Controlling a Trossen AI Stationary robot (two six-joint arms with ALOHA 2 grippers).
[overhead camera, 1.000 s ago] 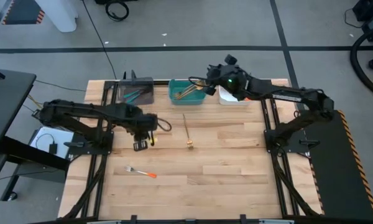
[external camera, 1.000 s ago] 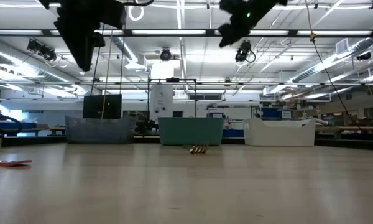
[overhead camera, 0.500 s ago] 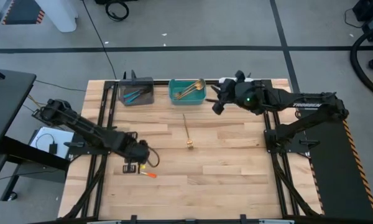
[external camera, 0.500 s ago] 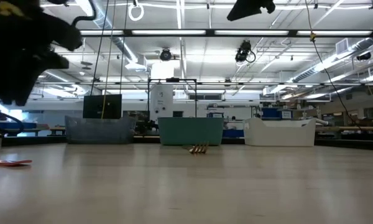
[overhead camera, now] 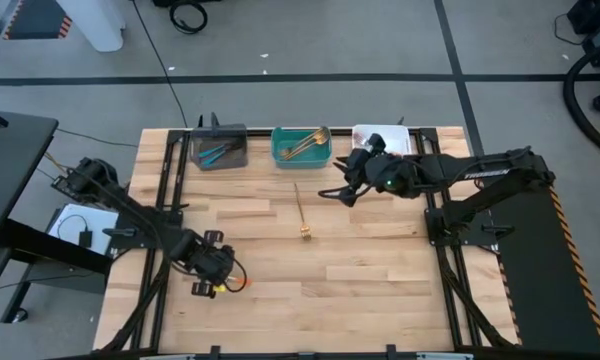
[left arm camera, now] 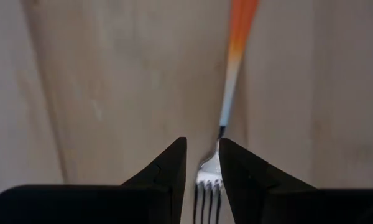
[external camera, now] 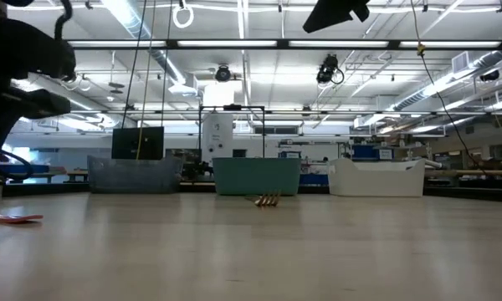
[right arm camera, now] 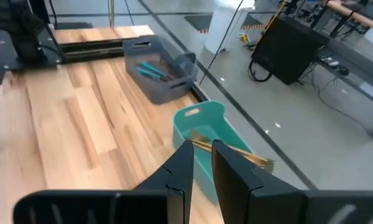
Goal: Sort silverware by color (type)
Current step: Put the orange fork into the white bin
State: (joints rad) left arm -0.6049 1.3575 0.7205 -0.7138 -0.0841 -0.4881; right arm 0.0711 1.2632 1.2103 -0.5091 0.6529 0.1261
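Observation:
An orange-handled fork [left arm camera: 236, 56] with a silver head lies flat on the table at the near left [overhead camera: 238, 283]. My left gripper [left arm camera: 202, 162] points down over the fork's head [left arm camera: 208, 177], open, one finger on each side of it and clear of it. My right gripper [right arm camera: 199, 162] hangs open with nothing in it high above the table [overhead camera: 330, 192], near the teal bin [overhead camera: 302, 147]. A gold fork [overhead camera: 301, 210] lies flat mid-table. Blue utensils [right arm camera: 152, 70] lie in the grey bin [overhead camera: 220, 150], gold ones [right arm camera: 236, 152] in the teal bin.
Three bins stand in a row along the far edge: grey, teal, and a white bin [overhead camera: 380, 138] partly covered by my right arm. Bare wood stretches across the table's middle and near right. The dark arm frames run along both sides.
My left gripper has swung toward the table's near edge and come down over the orange-handled fork's head. My right gripper has drawn back from over the teal bin toward the near edge and has rolled. The forks on the table have not moved.

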